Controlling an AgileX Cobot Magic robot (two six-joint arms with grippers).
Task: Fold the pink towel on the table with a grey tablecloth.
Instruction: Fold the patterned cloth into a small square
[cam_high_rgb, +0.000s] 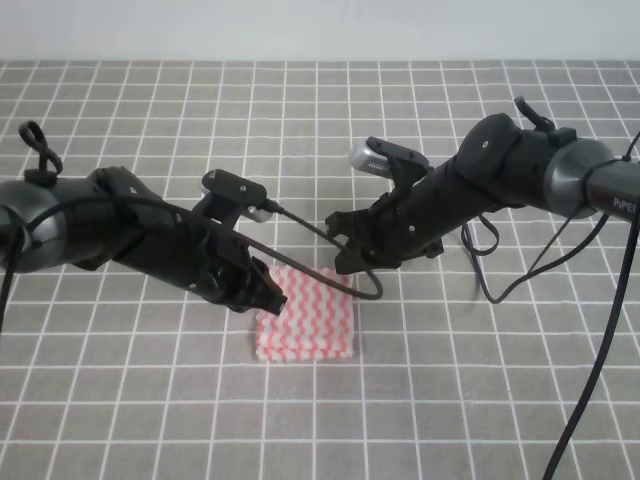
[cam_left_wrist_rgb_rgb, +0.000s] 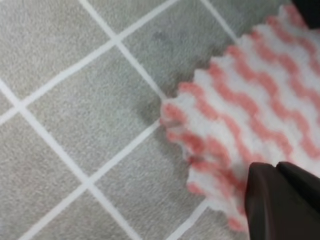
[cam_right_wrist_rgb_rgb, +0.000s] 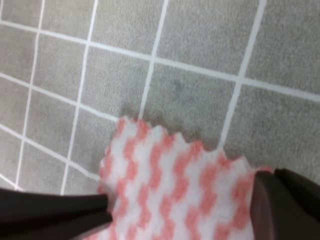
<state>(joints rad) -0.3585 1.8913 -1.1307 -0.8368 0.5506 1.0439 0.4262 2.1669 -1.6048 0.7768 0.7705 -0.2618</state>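
The pink towel (cam_high_rgb: 307, 320) lies folded into a small layered rectangle on the table with a grey tablecloth (cam_high_rgb: 150, 400). My left gripper (cam_high_rgb: 268, 298) is low over the towel's left edge. In the left wrist view the pink towel (cam_left_wrist_rgb_rgb: 250, 115) shows stacked layers at its corner, and one dark finger (cam_left_wrist_rgb_rgb: 282, 200) rests at its near edge with the other just visible at the top right corner. My right gripper (cam_high_rgb: 346, 262) hovers at the towel's far right corner. In the right wrist view its fingers (cam_right_wrist_rgb_rgb: 55, 215) stand wide apart on either side of the pink towel (cam_right_wrist_rgb_rgb: 170, 185). Neither gripper holds cloth.
Black cables (cam_high_rgb: 340, 255) loop from the left arm across the towel's far edge, and more hang from the right arm (cam_high_rgb: 520, 270). Grid-printed grey cloth (cam_left_wrist_rgb_rgb: 75, 100) surrounds the towel on all sides. A pale wall (cam_high_rgb: 320, 30) bounds the far edge.
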